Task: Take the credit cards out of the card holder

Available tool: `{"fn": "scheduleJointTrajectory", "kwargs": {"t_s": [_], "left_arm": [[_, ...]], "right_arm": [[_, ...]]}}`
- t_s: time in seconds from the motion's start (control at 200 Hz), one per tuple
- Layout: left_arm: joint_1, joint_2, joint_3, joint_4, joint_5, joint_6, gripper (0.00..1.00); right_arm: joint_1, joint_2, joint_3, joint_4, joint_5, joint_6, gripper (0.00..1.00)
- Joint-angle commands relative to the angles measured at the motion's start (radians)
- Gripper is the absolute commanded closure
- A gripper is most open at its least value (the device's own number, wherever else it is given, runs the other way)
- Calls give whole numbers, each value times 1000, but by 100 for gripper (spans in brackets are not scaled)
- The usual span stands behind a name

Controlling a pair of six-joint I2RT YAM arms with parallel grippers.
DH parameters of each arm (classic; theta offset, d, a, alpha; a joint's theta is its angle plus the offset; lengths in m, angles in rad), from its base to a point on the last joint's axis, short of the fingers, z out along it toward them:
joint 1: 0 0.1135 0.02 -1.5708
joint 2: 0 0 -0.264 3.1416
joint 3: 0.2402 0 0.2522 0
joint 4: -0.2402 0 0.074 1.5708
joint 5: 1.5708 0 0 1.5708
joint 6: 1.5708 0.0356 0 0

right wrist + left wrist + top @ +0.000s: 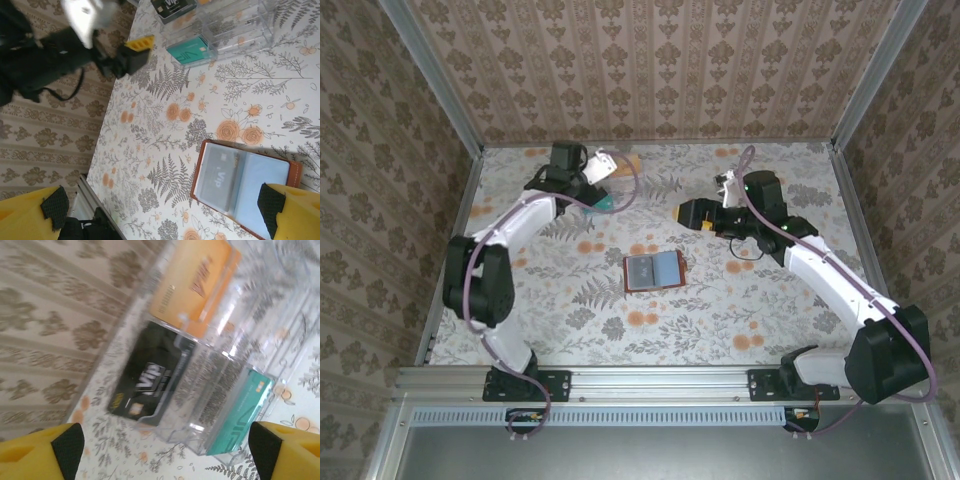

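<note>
Left gripper (165,447) spread above the tray (225,367) at the table's far-left corner, teal card (240,412) lying inside; right gripper (163,206), also spread, poised toward the central holder (296,169), apparently for its remaining card (220,180).

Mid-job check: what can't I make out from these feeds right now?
Left wrist view: blur smears the clear tray; the top edge cuts off the orange card.
Right wrist view: a finger of the right hand covers a corner of the card holder; what its pale blue pocket holds is unclear.
Top view: the card holder is too small to count cards; the left hand overlaps the tray.
</note>
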Motion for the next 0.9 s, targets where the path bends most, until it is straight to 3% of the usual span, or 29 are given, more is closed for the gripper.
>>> {"fn": "scheduleJointTrajectory", "kwargs": {"t_s": [0.0, 0.145, 0.295, 0.405, 0.535, 0.715, 0.8, 0.895], "left_arm": [[6, -116, -61, 7, -24, -217, 0], [9, -263, -143, -16, -84, -423, 0], [39, -354, -160, -136, -142, -731, 0], [78, -402, -185, -240, -37, -891, 0], [91, -464, -291, -217, 90, -990, 0], [89, -491, -410, -192, 219, -1231, 24], [75, -477, -457, -158, 301, -1331, 46], [20, -462, -512, -92, 339, -1415, 49]], "right_arm": [[33, 23, 38, -35, 42, -46, 0], [83, 50, 38, -41, 88, -68, 0], [139, 90, 43, -43, 120, -82, 4], [177, 135, 45, -42, 159, -89, 8], [204, 177, 45, -42, 200, -84, 15], [232, 246, 45, -49, 250, -80, 29], [236, 274, 39, -57, 289, -76, 38], [236, 302, 30, -62, 329, -74, 49]]}}
